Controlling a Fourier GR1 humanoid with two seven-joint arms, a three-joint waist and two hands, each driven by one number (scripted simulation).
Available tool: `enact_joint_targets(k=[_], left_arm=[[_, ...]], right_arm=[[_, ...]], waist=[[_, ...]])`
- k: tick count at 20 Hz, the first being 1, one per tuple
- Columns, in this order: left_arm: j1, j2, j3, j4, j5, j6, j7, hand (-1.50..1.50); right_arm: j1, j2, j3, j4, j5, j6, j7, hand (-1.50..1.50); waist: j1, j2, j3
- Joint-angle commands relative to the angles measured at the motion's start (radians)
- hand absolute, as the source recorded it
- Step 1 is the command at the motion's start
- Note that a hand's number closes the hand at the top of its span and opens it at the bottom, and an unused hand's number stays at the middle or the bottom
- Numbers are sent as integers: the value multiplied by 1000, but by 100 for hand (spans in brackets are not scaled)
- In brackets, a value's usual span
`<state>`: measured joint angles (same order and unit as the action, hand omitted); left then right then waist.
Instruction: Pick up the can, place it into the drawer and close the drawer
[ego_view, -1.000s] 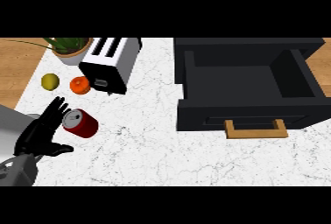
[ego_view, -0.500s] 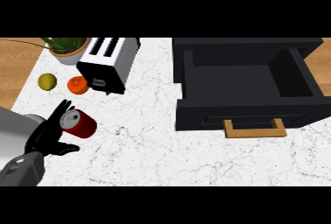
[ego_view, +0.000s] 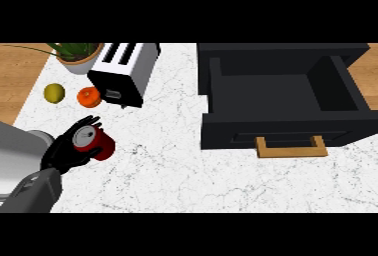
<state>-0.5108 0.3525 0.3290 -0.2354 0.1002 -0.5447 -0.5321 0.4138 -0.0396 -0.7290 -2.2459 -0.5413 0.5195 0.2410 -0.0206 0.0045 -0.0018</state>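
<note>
Gripping the red can (ego_view: 98, 145), the left hand (ego_view: 62, 155) showed at the lower left of the head view, black fingers curled round the can's sides. The can's silver top faced up toward the camera and the body looked slightly tilted; whether its base touched the white marble counter (ego_view: 162, 170) could not be told. The grey forearm came in from the lower left corner. The can was well apart from the black drawer (ego_view: 221, 132), which stood pulled open at the right of the counter, its wooden handle (ego_view: 290, 150) on the near front face. Behind the hand, an orange (ego_view: 89, 97) and a lemon (ego_view: 54, 92) lay side by side, the orange just beside a white toaster (ego_view: 124, 72). A potted plant (ego_view: 77, 60) stood at the far left corner, close to the toaster.
</note>
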Motion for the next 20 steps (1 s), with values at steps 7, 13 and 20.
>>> enact_joint_targets(k=[7, 13, 20], left_arm=[[-58, 6, 3, -27, 38, -184, 32, 150], [-120, -37, 1, -104, 75, -183, 102, 150], [-20, -301, 30, -276, 112, 284, 22, 150]], right_arm=[[15, 7, -21, 12, -36, 25, 6, -150], [21, 38, -14, 11, -11, 41, -1, -150], [17, 39, 1, -40, 12, -32, 28, -150]], waist=[[4, -2, 0], [11, -6, 2], [47, -16, 4]])
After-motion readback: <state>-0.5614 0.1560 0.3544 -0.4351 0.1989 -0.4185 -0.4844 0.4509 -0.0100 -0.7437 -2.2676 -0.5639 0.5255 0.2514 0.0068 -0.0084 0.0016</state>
